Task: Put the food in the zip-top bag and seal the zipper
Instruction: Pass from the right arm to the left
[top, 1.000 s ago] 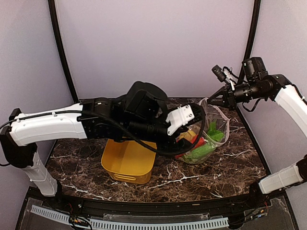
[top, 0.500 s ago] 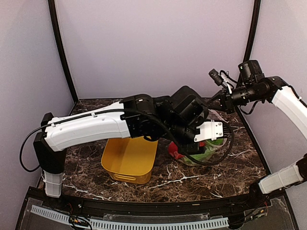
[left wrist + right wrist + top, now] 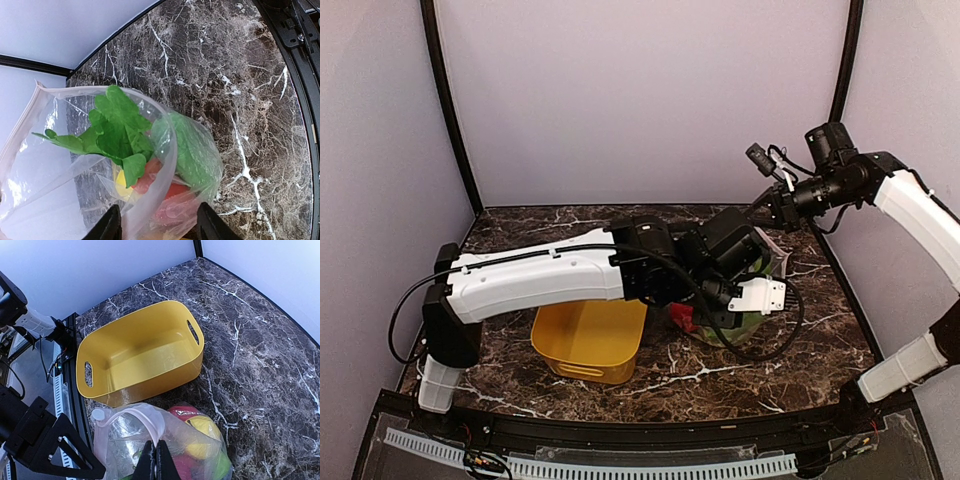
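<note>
The zip-top bag [image 3: 165, 150] stands open on the marble, holding the food: green leafy pieces [image 3: 117, 130], a red fruit [image 3: 182, 413] and a yellow lemon [image 3: 202, 432]. My left gripper [image 3: 159, 227] is open, one finger on each side of the bag's lower part. In the top view it [image 3: 752, 305] reaches across from the left and hides most of the bag [image 3: 772, 258]. My right gripper [image 3: 155, 460] is shut on the bag's mouth rim, by the pinkish zipper strip [image 3: 145, 416], and holds it up [image 3: 767, 207].
The yellow tub [image 3: 585, 340] sits left of the bag and looks empty in the right wrist view [image 3: 140, 355]. The left arm [image 3: 540, 280] stretches over the tub. The table's right edge and black frame [image 3: 300, 45] run close beyond the bag.
My left arm has swung right and down until its open jaws straddle the bag. My right gripper has stayed almost still with the bag's rim.
</note>
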Robot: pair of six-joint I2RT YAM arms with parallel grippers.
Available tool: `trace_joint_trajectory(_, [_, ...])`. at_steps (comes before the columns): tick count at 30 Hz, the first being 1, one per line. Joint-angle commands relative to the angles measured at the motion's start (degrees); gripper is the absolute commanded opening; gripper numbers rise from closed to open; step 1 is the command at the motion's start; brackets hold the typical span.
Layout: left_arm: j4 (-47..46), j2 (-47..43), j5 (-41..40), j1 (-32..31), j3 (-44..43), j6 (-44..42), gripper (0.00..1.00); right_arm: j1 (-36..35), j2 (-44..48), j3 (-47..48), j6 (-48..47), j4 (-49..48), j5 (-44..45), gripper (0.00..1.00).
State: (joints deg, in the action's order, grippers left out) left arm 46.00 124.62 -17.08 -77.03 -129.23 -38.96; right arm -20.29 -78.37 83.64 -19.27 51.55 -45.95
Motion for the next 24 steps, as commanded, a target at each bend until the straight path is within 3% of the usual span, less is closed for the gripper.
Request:
trace_joint_trajectory(1, [0.0,-0.1,-1.4,0.3,-1.6,-3.8,0.49,-0.6,-0.8,2.8,-0.5,1.9,-1.3,0.00])
trace_joint_trajectory(10, [-11.1,1.5,-14.5,0.3,3.3,-17.2,0.44,-1.0,-2.9,4.9,-1.5,5.1,-2.0,0.00])
trace_joint_trajectory(17, [-8.8,0.7,-13.3,0.2,-0.6,-14.9,0.15,-0.9,-2.9,5.9,-1.9,6.2,-0.5,0.00])
trace_joint_trajectory(18, [-8.7,0.4,-13.5,0.2,-1.0,-14.3,0.05,-1.0,-3.0,6.0,-1.8,6.2,-0.4,0.00])
trace_joint_trajectory(24, [-8.1,-1.8,-15.5,0.2,-2.6,-11.8,0.01,-0.8,-4.0,10.1,-1.1,6.7,5.3,0.00])
